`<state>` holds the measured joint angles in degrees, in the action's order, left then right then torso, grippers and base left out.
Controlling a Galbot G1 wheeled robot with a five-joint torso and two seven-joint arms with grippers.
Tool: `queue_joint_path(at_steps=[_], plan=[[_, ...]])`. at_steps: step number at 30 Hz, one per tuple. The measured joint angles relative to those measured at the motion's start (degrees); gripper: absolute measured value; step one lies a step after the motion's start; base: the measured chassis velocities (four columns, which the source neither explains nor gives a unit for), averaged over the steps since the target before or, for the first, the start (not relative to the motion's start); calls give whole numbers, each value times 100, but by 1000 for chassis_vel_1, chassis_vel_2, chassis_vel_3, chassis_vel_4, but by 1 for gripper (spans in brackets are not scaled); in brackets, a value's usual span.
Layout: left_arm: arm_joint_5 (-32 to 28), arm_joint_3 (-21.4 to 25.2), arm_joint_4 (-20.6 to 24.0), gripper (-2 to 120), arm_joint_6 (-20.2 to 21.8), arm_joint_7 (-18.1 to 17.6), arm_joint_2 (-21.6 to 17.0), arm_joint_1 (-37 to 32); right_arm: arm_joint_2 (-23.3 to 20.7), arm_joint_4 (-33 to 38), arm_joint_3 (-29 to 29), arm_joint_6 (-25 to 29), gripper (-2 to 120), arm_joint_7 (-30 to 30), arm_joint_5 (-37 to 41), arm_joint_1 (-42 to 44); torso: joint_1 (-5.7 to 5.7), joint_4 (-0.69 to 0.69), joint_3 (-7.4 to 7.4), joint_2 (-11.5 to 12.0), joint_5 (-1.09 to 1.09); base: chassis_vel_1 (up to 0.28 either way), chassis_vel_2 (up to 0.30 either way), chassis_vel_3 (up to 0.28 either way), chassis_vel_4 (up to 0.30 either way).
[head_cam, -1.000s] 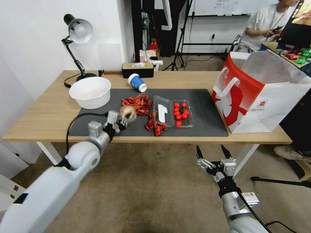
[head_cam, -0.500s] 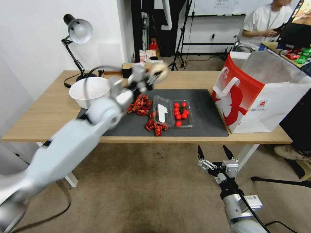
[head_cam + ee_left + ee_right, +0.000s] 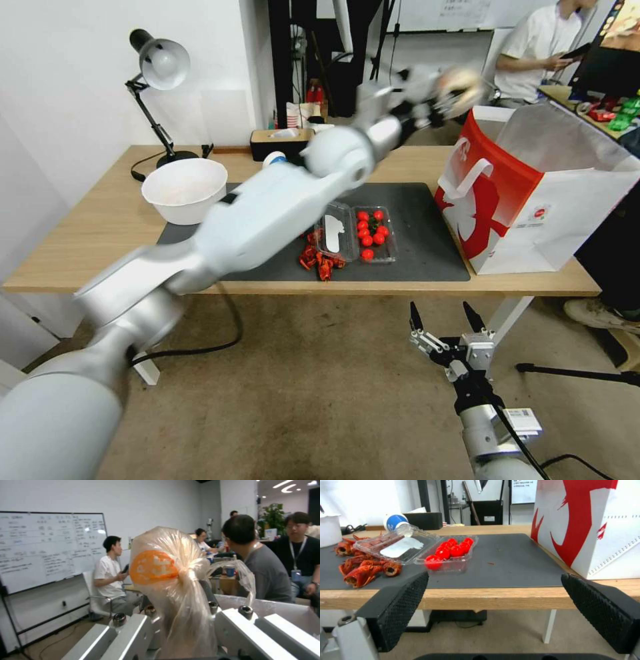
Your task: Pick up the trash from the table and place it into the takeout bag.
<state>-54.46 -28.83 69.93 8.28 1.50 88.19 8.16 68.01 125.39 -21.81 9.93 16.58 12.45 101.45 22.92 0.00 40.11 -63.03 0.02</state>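
We saw the takeout bag point(image 3: 533, 193) standing open at the table's point(image 3: 87, 233) right end, its near side close to the front edge; bare mat point(image 3: 420, 220) lay between it and the clear box of tomatoes point(image 3: 373, 233); our left gripper point(image 3: 443, 93) was stretched high across the table, just beside the bag's upper left rim, clamped on the small clear plastic bag point(image 3: 173, 580); our right gripper point(image 3: 445, 319) hung below the front edge, fingers spread, holding nothing.

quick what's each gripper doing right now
Left gripper: shut on the small clear plastic bag, up by the takeout bag.
Right gripper: open, empty, below the table edge.
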Motion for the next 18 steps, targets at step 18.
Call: queue_joint_path(at_steps=[18], plan=[[937,-766,-409,6,148,795,406,175,160,-17,-59,57,100,-5,-103,126,0,1,0,0,-2,0,0,0,0]])
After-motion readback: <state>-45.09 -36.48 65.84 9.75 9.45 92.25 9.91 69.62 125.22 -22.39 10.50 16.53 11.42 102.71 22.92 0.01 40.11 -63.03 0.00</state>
